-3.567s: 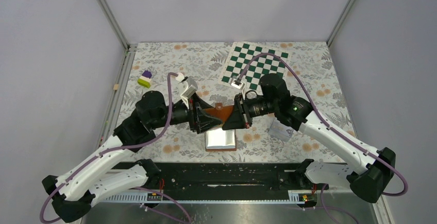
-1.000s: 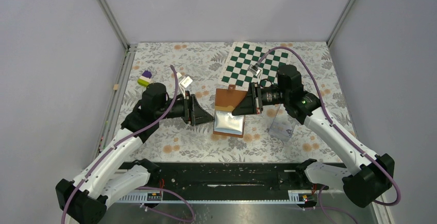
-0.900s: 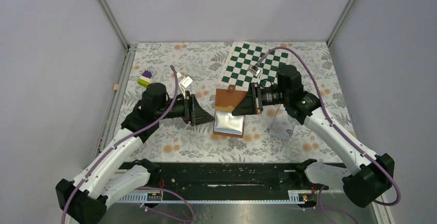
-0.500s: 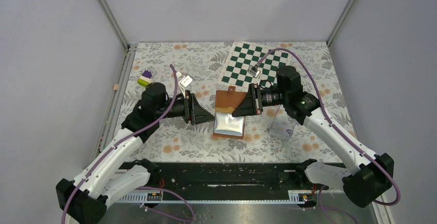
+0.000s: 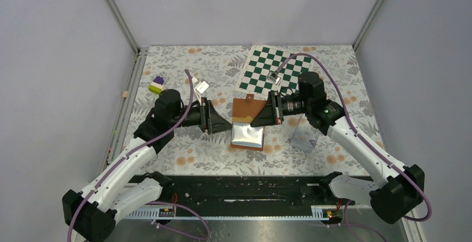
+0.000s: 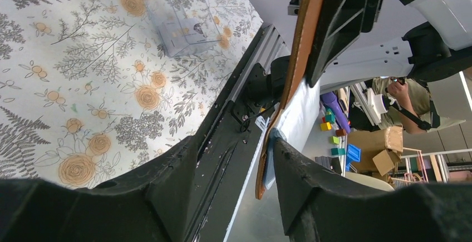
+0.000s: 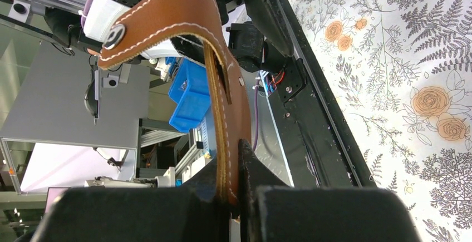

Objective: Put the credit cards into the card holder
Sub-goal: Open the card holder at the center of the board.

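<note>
Card holder (image 5: 247, 110) is held in the air above mid-tabletop (image 5: 183, 64), spread open between the two grippers. Brown half is far, pale pocket half near, long axis running near-far, fold running left-right.

Left gripper (image 5: 228, 125) is pointing right at the holder's left edge, jaws standing about half apart. Wrist view is showing that edge sitting in the gap, close to one finger. Not seeing it clamping yet.

Right gripper (image 7: 229, 189) is pinching the brown half's right edge, jaws nearly together on the leather, snap tab (image 7: 117, 34) sticking out free. The near half isn't resting on the tabletop.

Clear case (image 5: 305, 135) is lying just right of the holder, beside the right arm. Something pale is showing inside, but I can't tell if it's the credit cards. Not seeing any loose ones. Pockets are glaring, so contents are unclear.

Judging: next move is hinging on the left gripper closing on that left edge and taking over the hold. Right arm is nearer the case, so it's needing freeing.
</note>
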You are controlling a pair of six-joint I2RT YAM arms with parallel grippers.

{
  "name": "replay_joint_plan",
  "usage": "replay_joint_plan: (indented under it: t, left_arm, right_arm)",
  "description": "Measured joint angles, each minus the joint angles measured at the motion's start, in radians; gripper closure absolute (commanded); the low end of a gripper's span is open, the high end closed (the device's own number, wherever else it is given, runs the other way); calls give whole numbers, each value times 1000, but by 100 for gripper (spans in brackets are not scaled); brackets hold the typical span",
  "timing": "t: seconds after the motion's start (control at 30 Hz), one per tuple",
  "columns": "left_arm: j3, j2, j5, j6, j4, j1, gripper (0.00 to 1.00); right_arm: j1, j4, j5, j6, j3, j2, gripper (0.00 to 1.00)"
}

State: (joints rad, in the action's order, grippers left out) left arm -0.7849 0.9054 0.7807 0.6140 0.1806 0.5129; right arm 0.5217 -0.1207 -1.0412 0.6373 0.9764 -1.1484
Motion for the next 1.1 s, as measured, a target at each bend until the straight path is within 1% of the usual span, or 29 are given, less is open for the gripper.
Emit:
replay_joint_plan:
  t: [0.13, 0.23, 0.37, 0.43, 0.53, 0.6, 0.7, 0.77, 0.9, 0.93, 0.97, 1.1]
  left_arm:
    - [0, -2, 10, 9, -21, 10, 52]
    - [0, -8, 18, 14, -23, 12, 57]
    - [0, -21, 30, 16, -26, 12, 56]
    - [0, -26, 36, 16, -27, 12, 51]
    - [0, -27, 48, 24, -42, 13, 49]
    - [0, -27, 55, 31, -53, 13, 48]
    - [0, -22, 63, 50, -88, 21, 49]
    - [0, -11, 69, 62, -117, 34, 51]
    - [0, 20, 73, 79, -146, 59, 57]
    - [0, 27, 74, 82, -153, 64, 60]
    - [0, 29, 74, 86, -155, 67, 64]
    - [0, 34, 77, 102, -177, 73, 88]
  right_arm:
    - [0, 3, -1, 0, -4, -1, 100]
    - [0, 4, -2, 0, -8, -6, 100]
    - [0, 7, -10, 0, -11, -14, 100]
    - [0, 7, -19, 0, -13, -17, 100]
    - [0, 10, -31, 3, -13, -21, 100]
    - [0, 45, -45, 23, -22, -24, 97]
    - [-1, 121, -65, 74, -46, -25, 95]
    - [-1, 171, -78, 109, -60, -28, 95]
    - [-1, 241, -89, 166, -76, -38, 92]
    - [-1, 250, -90, 174, -78, -39, 91]
    - [-1, 262, -92, 184, -80, -40, 90]
    - [-2, 311, -98, 223, -89, -47, 85]
